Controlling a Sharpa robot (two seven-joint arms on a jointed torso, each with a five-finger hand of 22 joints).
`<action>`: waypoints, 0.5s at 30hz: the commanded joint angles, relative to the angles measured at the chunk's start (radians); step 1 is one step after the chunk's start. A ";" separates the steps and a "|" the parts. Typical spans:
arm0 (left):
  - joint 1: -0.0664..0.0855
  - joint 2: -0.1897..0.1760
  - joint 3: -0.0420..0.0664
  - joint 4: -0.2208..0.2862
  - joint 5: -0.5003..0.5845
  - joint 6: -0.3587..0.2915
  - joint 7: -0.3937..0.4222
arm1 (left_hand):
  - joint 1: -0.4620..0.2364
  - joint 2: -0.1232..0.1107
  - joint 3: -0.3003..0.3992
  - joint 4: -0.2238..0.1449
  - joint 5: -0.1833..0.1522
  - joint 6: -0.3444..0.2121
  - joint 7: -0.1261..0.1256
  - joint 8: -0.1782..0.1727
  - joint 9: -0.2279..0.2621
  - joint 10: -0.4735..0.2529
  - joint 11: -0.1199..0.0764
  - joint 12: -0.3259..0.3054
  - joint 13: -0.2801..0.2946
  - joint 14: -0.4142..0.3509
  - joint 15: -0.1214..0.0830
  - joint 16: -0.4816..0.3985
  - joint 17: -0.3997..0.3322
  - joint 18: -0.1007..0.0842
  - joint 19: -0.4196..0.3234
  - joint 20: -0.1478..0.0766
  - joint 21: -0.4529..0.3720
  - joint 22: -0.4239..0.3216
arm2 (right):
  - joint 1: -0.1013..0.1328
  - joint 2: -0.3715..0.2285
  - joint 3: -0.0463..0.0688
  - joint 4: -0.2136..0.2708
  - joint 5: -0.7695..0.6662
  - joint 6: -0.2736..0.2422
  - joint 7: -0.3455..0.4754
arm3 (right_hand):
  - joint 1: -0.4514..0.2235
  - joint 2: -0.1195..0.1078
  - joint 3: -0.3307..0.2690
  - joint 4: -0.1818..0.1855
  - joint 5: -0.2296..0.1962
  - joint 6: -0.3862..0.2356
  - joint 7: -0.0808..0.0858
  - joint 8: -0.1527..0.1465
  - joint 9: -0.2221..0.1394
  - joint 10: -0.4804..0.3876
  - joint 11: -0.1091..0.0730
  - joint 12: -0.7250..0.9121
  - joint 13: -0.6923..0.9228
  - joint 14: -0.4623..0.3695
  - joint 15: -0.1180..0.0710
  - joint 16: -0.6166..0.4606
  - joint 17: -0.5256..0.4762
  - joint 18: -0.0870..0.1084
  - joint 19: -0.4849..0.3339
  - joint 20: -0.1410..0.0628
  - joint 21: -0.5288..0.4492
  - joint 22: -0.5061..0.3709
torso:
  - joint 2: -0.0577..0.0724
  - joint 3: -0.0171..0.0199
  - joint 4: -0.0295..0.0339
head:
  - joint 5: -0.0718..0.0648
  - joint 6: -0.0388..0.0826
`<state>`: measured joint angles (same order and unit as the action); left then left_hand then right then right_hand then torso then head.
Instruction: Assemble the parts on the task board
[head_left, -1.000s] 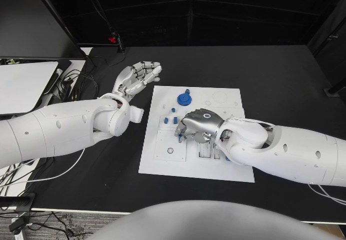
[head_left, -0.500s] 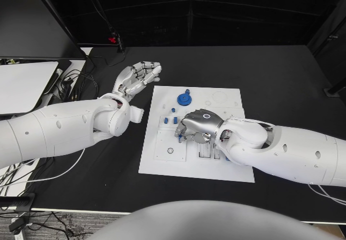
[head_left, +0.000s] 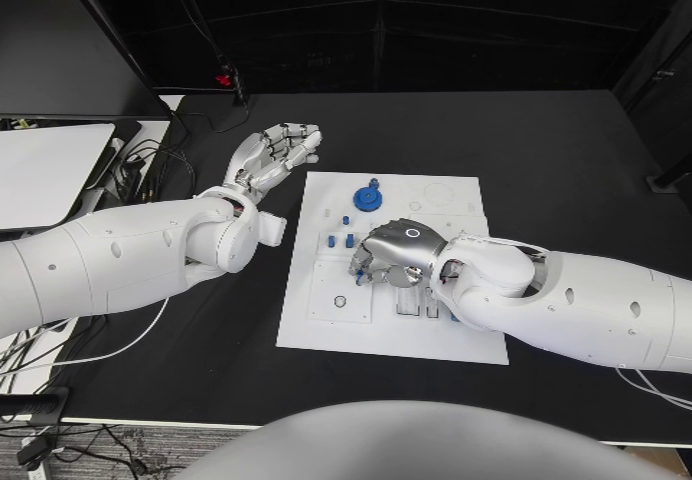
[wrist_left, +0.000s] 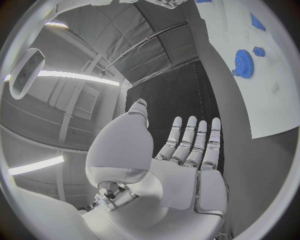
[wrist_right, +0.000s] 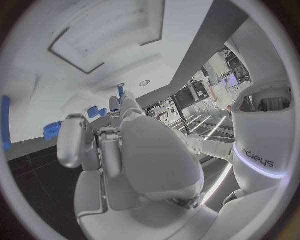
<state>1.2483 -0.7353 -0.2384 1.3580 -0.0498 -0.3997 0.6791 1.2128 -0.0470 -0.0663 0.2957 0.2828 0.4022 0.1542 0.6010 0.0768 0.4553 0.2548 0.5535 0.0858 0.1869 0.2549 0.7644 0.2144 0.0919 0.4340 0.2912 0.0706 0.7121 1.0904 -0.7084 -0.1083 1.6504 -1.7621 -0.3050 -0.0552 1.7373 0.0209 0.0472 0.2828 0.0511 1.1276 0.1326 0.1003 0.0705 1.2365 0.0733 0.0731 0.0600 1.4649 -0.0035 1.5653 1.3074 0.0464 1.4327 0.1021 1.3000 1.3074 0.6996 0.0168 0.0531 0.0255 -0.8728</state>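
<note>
On task board (head_left: 389, 330), right hand (head_left: 387, 252) perhaps pinching blue part (head_left: 356, 268).

We are in a robotics lab or test room. A black table (head_left: 548, 160) serves as the workbench, with a white task board (head_left: 440, 330) laid out at its middle like a test fixture. Loose cables (head_left: 144, 160) trail over the table's edge beside a pale flat panel (head_left: 43, 170). In the left wrist view we see long strip lights (wrist_left: 75, 75) and a dark ribbed ceiling (wrist_left: 150, 45), fittings of a technical workspace, not a home.
</note>
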 joint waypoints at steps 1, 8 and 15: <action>0.001 0.001 0.001 0.000 0.001 0.009 0.144 | 0.000 0.007 0.007 -0.001 0.005 -0.008 0.137 0.003 -0.001 -0.006 0.000 0.003 -0.001 -0.006 0.001 0.002 -0.001 0.000 0.009 -0.001 0.001 -0.001 | 0.000 0.000 0.000 0.003 -0.006 -0.002 0.013 | 0.008 0.000 0.006 0.002 0.000 0.000 0.008 -0.003 0.001 0.002 0.004 -0.005 0.000 0.106 0.009 0.005 0.263 0.020 -0.001 0.008 -0.004 0.144 | 0.000 0.0000 -0.0001 | 0.000 0.000; 0.001 0.001 0.001 0.000 0.001 0.009 0.143 | 0.000 0.009 0.007 -0.001 0.005 -0.010 0.138 0.004 -0.001 -0.007 0.000 0.006 -0.002 -0.006 0.001 0.004 -0.003 0.000 0.009 -0.001 0.001 -0.001 | 0.000 0.002 0.000 0.003 -0.002 0.001 0.014 | 0.007 0.001 0.008 0.002 0.000 0.000 0.008 -0.004 0.001 0.002 0.005 -0.006 0.000 0.106 0.010 0.005 0.263 0.020 -0.002 0.009 -0.005 0.143 | 0.000 -0.0001 -0.0001 | -0.001 0.000; 0.001 0.002 0.001 0.000 0.001 0.008 0.141 | 0.000 0.009 0.007 -0.001 0.005 -0.010 0.138 0.004 -0.001 -0.007 0.000 0.006 -0.002 -0.006 0.001 0.004 -0.003 0.000 0.009 -0.001 0.001 -0.001 | 0.000 0.003 0.000 0.001 -0.001 0.019 0.007 | 0.006 0.000 0.008 0.003 0.000 0.000 0.009 -0.005 0.001 0.002 0.005 -0.006 0.000 0.106 0.010 0.005 0.263 0.020 -0.002 0.009 -0.005 0.143 | 0.000 0.0000 0.0006 | -0.002 0.000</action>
<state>1.2480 -0.7347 -0.2384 1.3573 -0.0498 -0.3995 0.6791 1.2128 -0.0470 -0.0663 0.2958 0.2828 0.3985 0.1506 0.6010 0.0769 0.4553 0.2548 0.5534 0.0850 0.1869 0.2550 0.7643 0.2122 0.0920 0.4340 0.2912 0.0706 0.7122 1.0893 -0.7065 -0.1084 1.6497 -1.7616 -0.3011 -0.0511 1.7373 0.0209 0.0501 0.2858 0.0511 1.1295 0.1344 0.0965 0.0707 1.2365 0.0733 0.0731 0.0599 1.4686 0.0002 1.5653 1.3074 0.0464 1.4290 0.1058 1.3000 1.3074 0.6996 0.0168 0.0531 0.0229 -0.8728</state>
